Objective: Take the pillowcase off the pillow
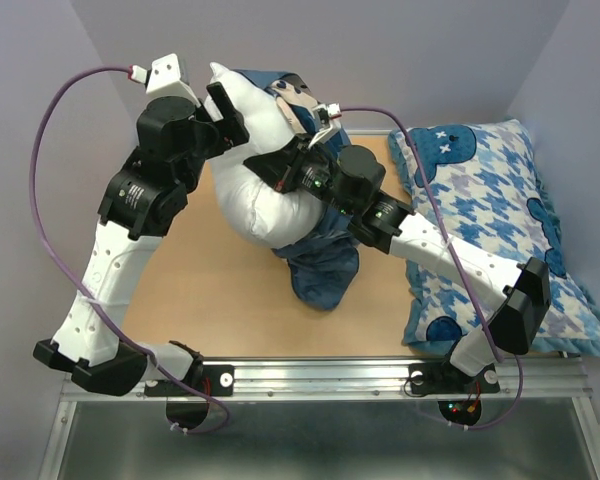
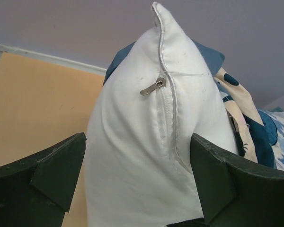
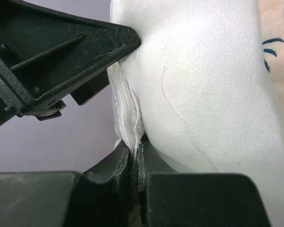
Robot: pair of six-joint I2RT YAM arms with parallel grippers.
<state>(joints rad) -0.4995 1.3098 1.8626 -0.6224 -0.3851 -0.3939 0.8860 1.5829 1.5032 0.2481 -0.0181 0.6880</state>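
Observation:
The white pillow [image 1: 265, 195] stands half-raised at the back of the table. The dark blue pillowcase [image 1: 325, 265] is bunched around its lower end, and more of it shows behind the top corner [image 2: 206, 54]. My left gripper [image 1: 225, 112] straddles the pillow's upper end [image 2: 132, 142] near the zipper seam, with both fingers wide open around it. My right gripper [image 1: 280, 178] is shut on the pillow's white seam [image 3: 128, 113]; its fingertips [image 3: 154, 161] are closed together. The left gripper's finger [image 3: 71, 42] dents the pillow just above my right gripper [image 3: 137, 156].
A blue-and-white houndstooth pillow [image 1: 490, 200] lies along the right side of the wooden table [image 1: 210, 290]. A metal rail [image 1: 320, 378] runs along the near edge. Purple cables [image 1: 35, 180] loop off both arms. Grey walls enclose the back and sides.

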